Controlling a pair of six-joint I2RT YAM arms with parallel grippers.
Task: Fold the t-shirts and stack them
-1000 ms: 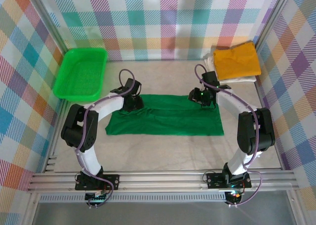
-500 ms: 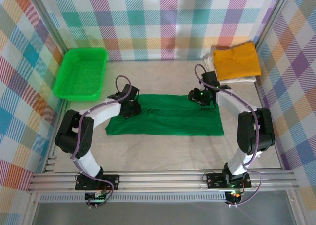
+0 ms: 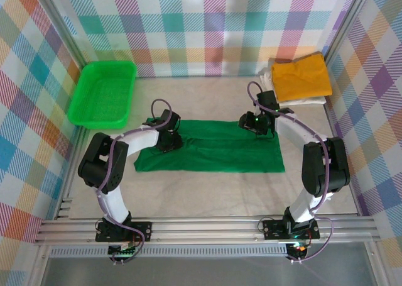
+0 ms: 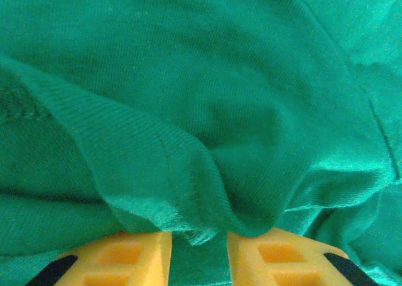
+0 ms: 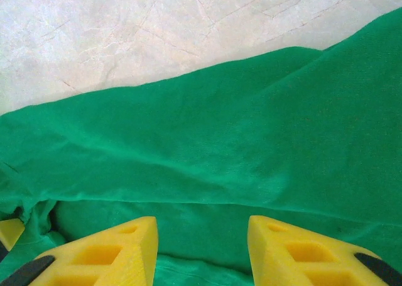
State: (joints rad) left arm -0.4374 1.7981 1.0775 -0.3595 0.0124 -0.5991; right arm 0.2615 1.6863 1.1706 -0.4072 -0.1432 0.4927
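Observation:
The dark green t-shirt [image 3: 213, 153] lies spread out flat, its long side running left to right, in the middle of the table. My left gripper [image 3: 168, 139] is down on its upper left part. In the left wrist view a raised fold of the green cloth [image 4: 188, 192] drapes over the fingertips of the left gripper [image 4: 198, 256], whose jaws stand a little apart with cloth showing in the gap. My right gripper [image 3: 257, 126] sits over the shirt's upper right edge, open [image 5: 202, 248] above the green cloth [image 5: 226, 166]. The mustard yellow t-shirt [image 3: 303, 76] rests folded on the white t-shirt [image 3: 267, 78] at the back right.
A bright green mesh basket [image 3: 103, 92] stands at the back left. Checked walls close in the back and both sides. Bare tabletop [image 5: 125, 34] shows just beyond the shirt's far edge, and a strip of table [image 3: 207, 195] lies in front of the shirt.
My left gripper has shifted slightly toward me on the shirt's upper left part, and its elbow swung out left and back. The right arm has not moved.

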